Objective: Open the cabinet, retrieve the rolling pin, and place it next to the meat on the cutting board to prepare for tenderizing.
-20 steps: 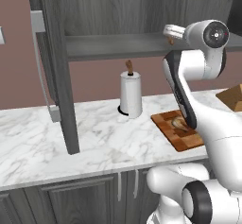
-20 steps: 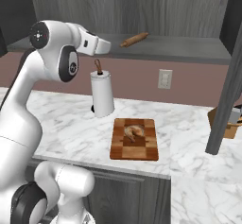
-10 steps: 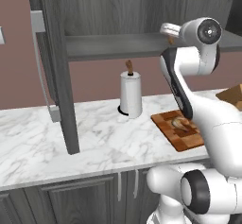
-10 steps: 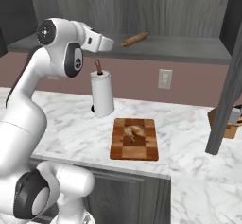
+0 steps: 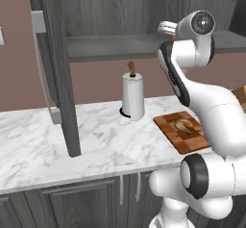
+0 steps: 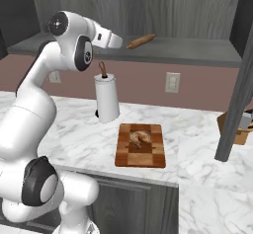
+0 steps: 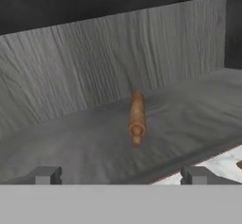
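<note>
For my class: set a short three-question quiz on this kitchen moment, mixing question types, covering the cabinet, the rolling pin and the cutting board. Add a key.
1. True or false: the rolling pin lies on the shelf inside the open cabinet.
2. Multiple choice: what lies on the cutting board? A) the meat B) a knife C) nothing
3. Fill in: the gripper is ____ and holds nothing, pointing at the rolling pin.

Key: 1 true; 2 A; 3 open.
</note>
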